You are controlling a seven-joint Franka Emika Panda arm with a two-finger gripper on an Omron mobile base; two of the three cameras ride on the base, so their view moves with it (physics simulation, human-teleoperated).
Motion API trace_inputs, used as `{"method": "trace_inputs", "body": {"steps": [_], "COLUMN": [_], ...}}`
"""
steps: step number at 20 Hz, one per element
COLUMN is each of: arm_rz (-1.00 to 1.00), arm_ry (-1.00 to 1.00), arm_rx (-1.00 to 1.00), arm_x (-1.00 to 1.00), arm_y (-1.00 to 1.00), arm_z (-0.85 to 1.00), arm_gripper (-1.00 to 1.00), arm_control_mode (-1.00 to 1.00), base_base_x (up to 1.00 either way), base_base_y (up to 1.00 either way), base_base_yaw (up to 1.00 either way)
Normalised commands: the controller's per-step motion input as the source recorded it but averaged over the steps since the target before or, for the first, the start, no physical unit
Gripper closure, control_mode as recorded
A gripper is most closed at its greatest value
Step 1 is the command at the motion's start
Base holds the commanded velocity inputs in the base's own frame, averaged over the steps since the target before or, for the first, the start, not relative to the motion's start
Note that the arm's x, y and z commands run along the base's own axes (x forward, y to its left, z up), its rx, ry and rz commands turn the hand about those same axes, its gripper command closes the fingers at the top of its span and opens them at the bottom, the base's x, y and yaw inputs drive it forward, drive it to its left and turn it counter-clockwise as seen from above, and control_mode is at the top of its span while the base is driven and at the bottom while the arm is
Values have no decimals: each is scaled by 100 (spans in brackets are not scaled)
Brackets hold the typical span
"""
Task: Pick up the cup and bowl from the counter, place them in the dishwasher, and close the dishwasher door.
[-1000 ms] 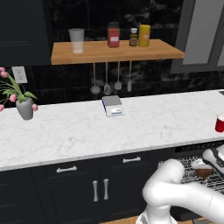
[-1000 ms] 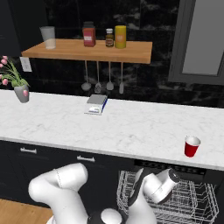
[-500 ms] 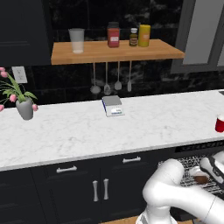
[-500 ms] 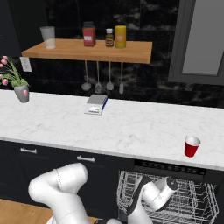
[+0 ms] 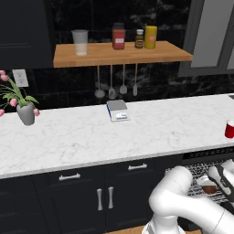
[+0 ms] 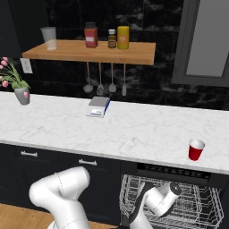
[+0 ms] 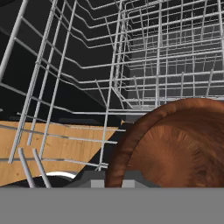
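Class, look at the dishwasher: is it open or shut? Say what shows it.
Open. The dishwasher's wire rack stands exposed below the counter, with no door panel covering it.

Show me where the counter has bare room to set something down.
The counter is bare between the scale and the cup, and between the flower vase and the scale. Only the far left end by the vase is crowded.
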Motion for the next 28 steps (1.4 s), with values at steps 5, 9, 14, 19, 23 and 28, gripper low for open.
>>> {"method": "trace_inputs", "body": {"steps": [5, 9, 14, 19, 23, 28], "arm_rz": [0, 0, 0, 0, 0, 0], "arm_ry": [0, 0, 0, 0, 0, -2], "arm_rx": [0, 0, 0, 0, 0, 0], "arm_x": [46, 41, 3, 1, 0, 29], "arm_y": [-10, -13, -15, -9, 0, 0], "arm_z": [-2, -33, -76, -70, -21, 0], "arm_gripper": [100, 100, 100, 100, 100, 100], "arm_control_mode": [-100, -100, -100, -100, -100, -100], "base_base_x": [0, 0, 0, 0, 0, 0], "base_base_y": [0, 0, 0, 0, 0, 0], "base_base_yaw": [0, 0, 0, 0, 0, 0]}}
